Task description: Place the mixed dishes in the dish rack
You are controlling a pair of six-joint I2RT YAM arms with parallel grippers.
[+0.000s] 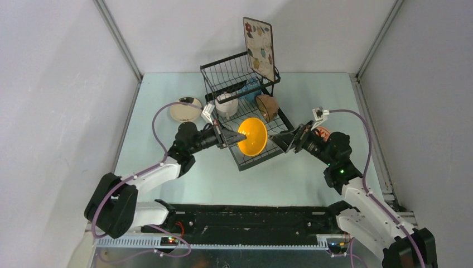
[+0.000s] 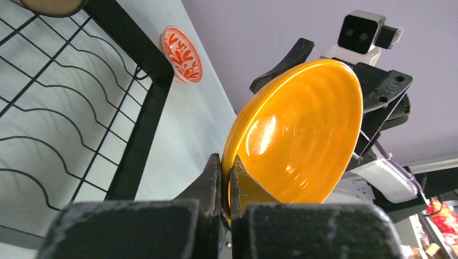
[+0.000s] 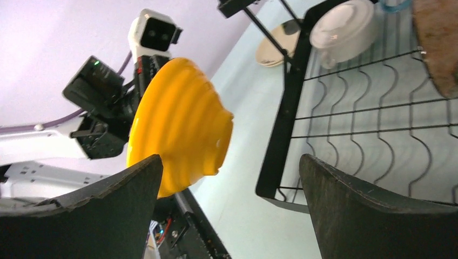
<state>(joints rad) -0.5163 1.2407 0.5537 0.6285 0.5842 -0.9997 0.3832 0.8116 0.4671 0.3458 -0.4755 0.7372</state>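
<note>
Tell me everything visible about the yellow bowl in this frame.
The yellow bowl is glossy and ceramic-looking, with concentric ridges and a small flat foot. It is held on edge, its rim pinched by the left claw, over the dish rack's lower tray. The open right claw faces it without touching.

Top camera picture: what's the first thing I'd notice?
The bright yellow bowl in the middle, held on edge near the front of the black dish rack by the left pincer, which is clamped on its rim. Next, the square floral plate standing up at the far side of the raised basket. The right pincer hangs open beside the bowl.
</note>
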